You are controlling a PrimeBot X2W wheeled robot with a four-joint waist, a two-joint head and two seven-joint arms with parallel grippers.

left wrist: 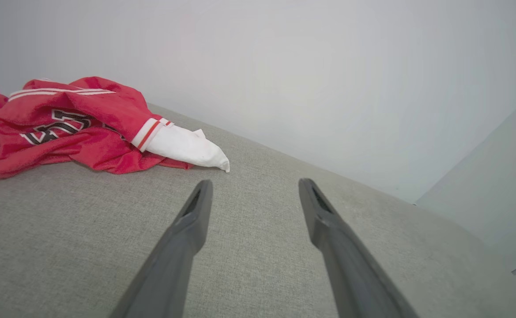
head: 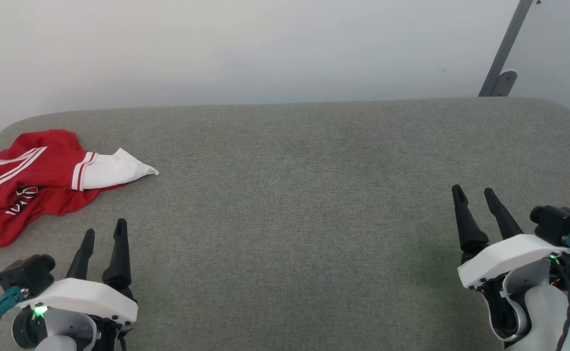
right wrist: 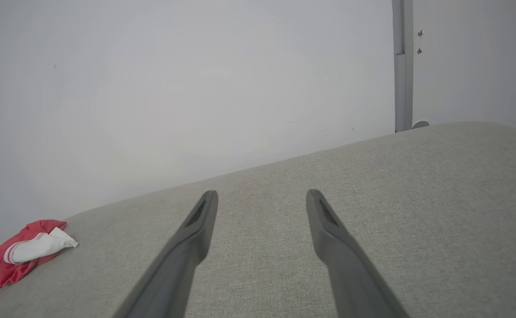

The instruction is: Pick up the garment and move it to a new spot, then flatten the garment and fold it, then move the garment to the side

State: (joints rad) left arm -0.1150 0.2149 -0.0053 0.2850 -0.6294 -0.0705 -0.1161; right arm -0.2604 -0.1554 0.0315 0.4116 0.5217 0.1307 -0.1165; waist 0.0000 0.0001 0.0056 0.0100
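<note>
And here's the garment (head: 36,180), a red jersey tee lying crumpled at the far left edge of the grey fabric surface (head: 285,204). Its chest lettering is half buried in the folds, and one white sleeve (head: 116,168) pokes out towards the middle. Nothing has hold of it.

Closest is the left gripper (head: 105,228), just on the near side of the heap, fingers spread wide and empty above bare covering. In its own wrist view the shirt sits ahead and off to the left of the fingers. Way over on the other side, the right gripper (head: 472,190) is well apart from the shirt, jaws equally wide, holding nothing.

By the look of it this is the very start, and the pick-up has not begun. The next move looks like the left arm's call: reach forward and to its left, come down onto a raised fold or that sleeve, and pinch fabric only, not the covering beneath. The open middle of the surface looks the natural place to carry it for flattening.
</note>
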